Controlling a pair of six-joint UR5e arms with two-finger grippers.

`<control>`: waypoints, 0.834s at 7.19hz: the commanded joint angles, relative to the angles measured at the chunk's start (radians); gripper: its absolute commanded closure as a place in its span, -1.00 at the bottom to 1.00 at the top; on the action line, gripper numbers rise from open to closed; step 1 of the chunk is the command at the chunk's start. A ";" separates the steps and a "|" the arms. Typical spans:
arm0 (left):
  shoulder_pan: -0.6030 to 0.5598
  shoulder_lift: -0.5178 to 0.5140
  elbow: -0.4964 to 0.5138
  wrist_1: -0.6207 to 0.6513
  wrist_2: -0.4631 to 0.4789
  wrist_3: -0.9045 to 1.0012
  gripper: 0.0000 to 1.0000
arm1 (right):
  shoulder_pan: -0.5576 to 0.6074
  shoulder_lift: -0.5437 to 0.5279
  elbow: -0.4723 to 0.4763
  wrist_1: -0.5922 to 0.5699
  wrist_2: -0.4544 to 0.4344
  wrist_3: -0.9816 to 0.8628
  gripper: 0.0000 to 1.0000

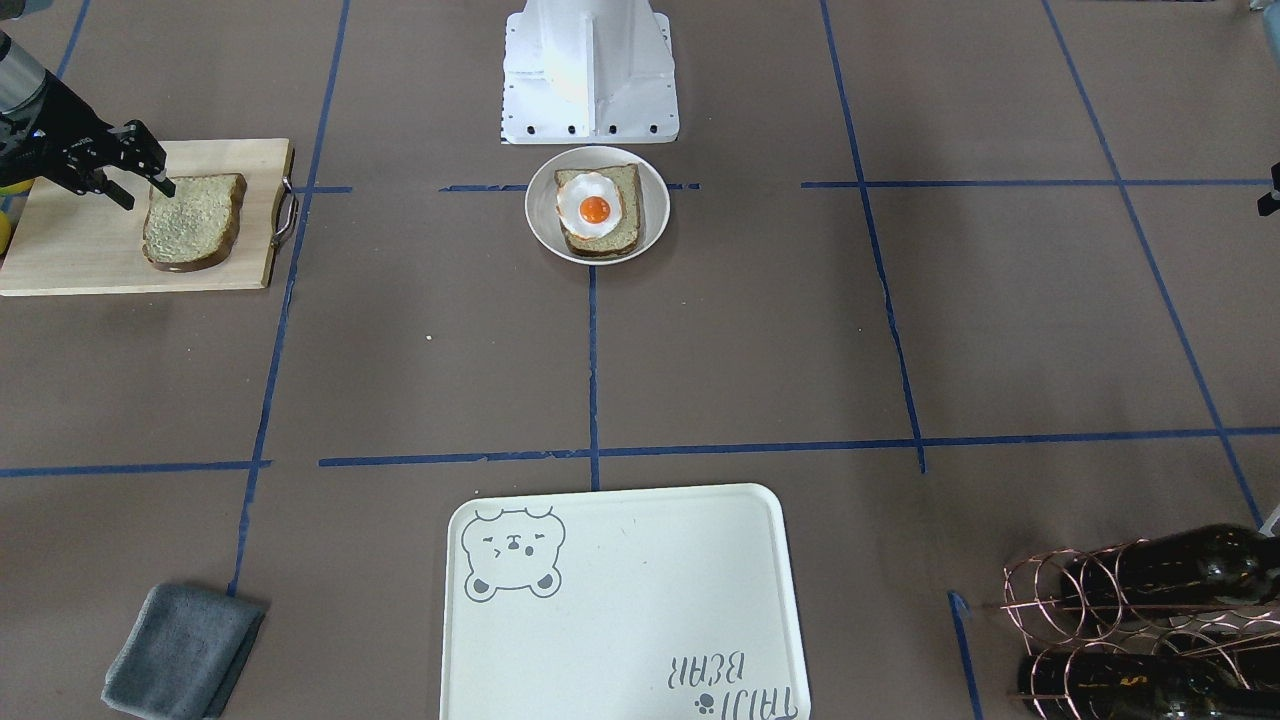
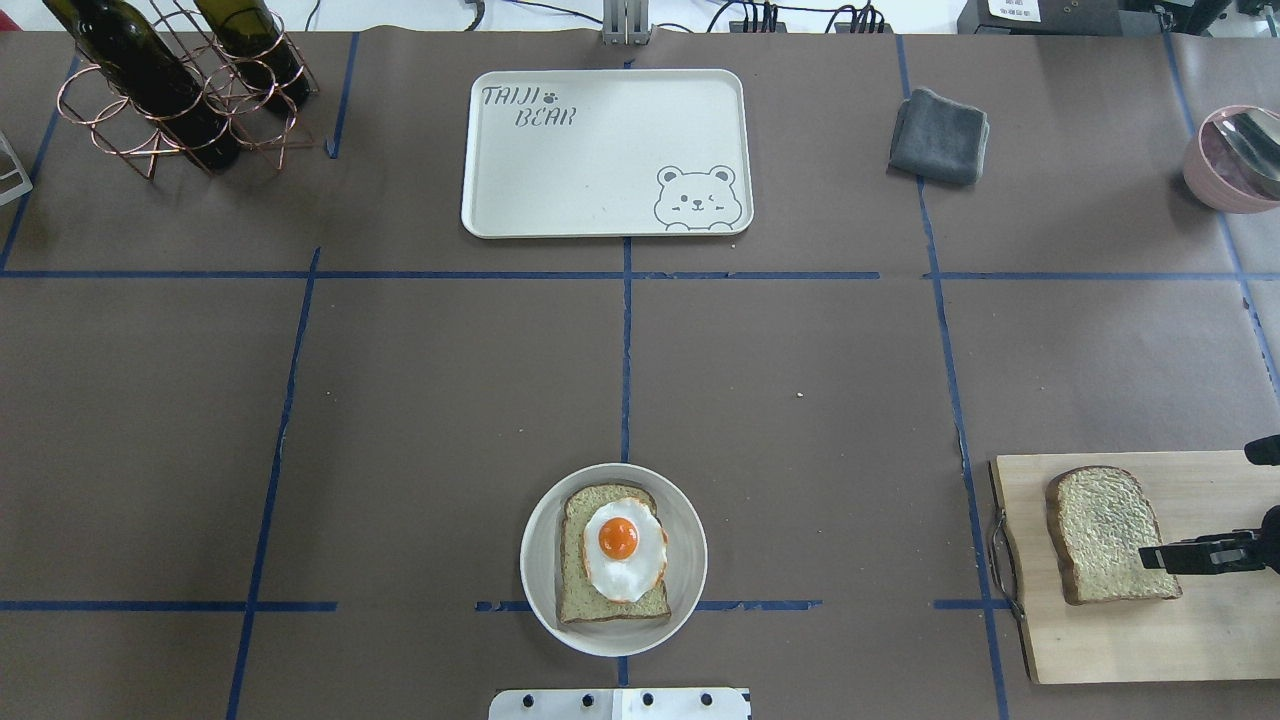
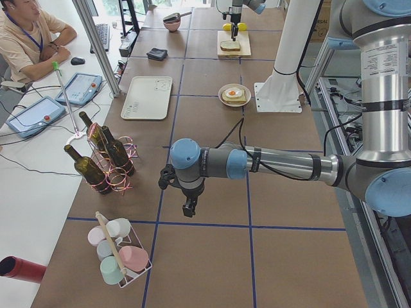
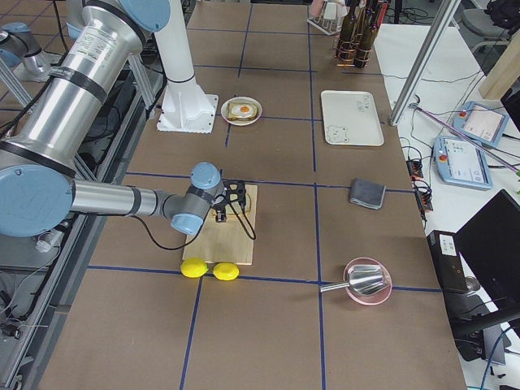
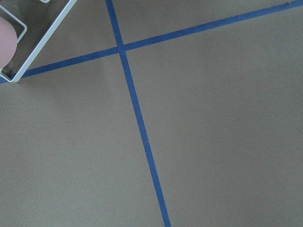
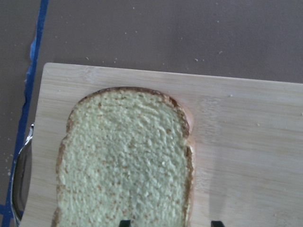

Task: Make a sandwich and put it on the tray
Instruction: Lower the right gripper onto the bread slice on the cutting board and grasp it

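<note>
Right hand (image 1: 148, 195) hangs open at the upper left, one finger over the bread slice (image 1: 195, 222), the other over the cutting board (image 1: 70, 255). Egg-topped slice (image 1: 598, 212) lies in the bowl (image 1: 541, 218), top centre; tray (image 1: 640, 600) lies bottom centre. Left hand (image 3: 188, 208): cannot tell whether it is open or closed.

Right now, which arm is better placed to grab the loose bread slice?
Right: the right gripper, jaws open, is at the bread slice on the cutting board; the left gripper is far off.

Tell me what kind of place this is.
Probably a robotics lab, not a kitchen: an industrial arm works at a table gridded with blue tape, and an operator sits beside control pendants.
</note>
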 commanded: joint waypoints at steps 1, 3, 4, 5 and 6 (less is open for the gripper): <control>0.001 -0.001 0.000 0.000 0.000 0.000 -1.00 | -0.019 0.003 -0.012 0.003 -0.002 0.000 -0.22; 0.001 0.001 0.000 0.000 0.000 0.000 -1.00 | -0.023 0.004 -0.013 0.003 0.000 0.000 -0.14; -0.001 -0.001 0.000 0.000 0.000 0.000 -1.00 | -0.029 0.004 -0.013 0.003 0.000 0.000 -0.13; 0.001 -0.001 0.000 0.000 0.000 0.000 -1.00 | -0.034 0.004 -0.013 0.003 0.000 0.000 -0.08; 0.001 0.001 0.000 0.000 0.000 0.002 -1.00 | -0.035 0.003 -0.014 0.003 0.000 -0.001 0.76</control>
